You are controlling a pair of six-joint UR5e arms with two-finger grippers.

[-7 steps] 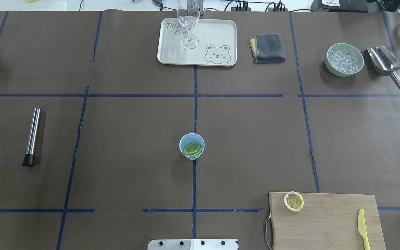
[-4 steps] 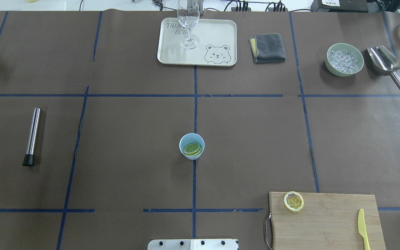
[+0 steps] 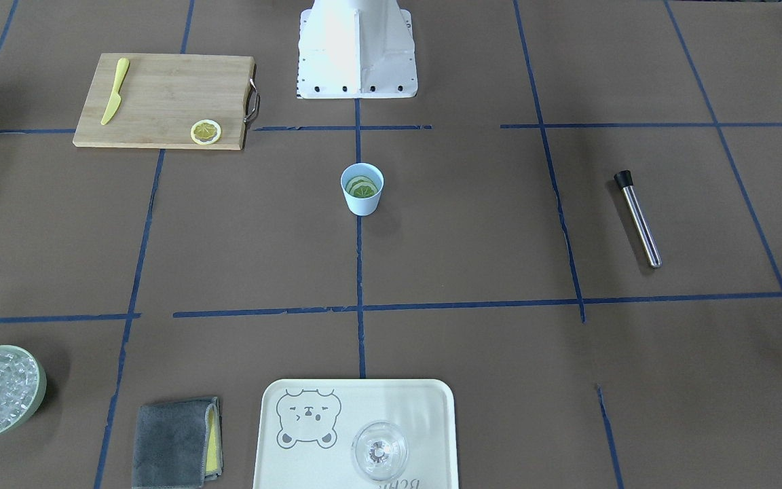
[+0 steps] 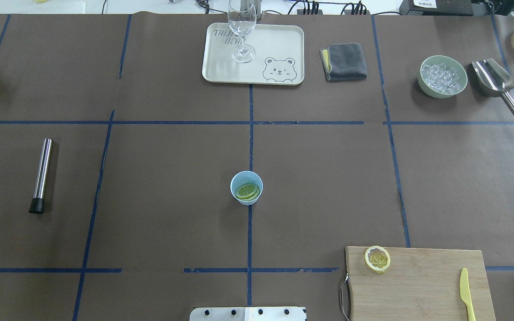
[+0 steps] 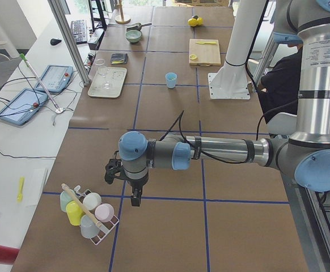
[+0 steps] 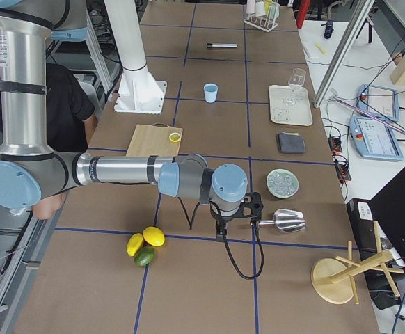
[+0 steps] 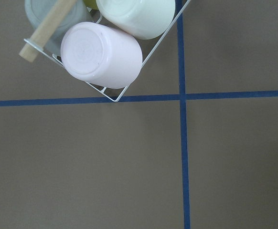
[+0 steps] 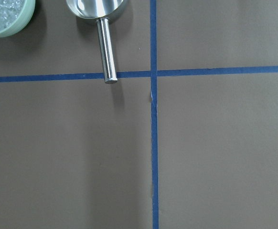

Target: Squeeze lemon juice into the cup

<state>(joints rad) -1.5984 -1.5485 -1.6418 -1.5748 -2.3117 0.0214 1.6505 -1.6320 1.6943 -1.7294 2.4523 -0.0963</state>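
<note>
The light-blue cup (image 4: 246,187) stands upright in the middle of the table, right on the central blue tape line, with lime slices (image 4: 247,191) lying flat inside it. A lemon slice (image 4: 377,259) sits at a corner of the wooden cutting board (image 4: 417,285) on the robot's right, well apart from the yellow knife (image 4: 464,290) on the same board. Across the table are a cream tray (image 4: 279,49) carrying a stemmed glass (image 4: 242,31), a folded grey cloth (image 4: 345,61), a green bowl (image 4: 420,80) of ice and a steel scoop (image 4: 493,80). A steel rod (image 4: 41,175) with a black tip lies off to the left. Both arms are far from the cup: the left gripper (image 5: 135,197) hangs just beside a wire rack (image 5: 105,237) of upturned cups, and the right gripper (image 6: 220,229) hangs near the scoop's handle. I cannot tell how either one's jaws stand.
</note>
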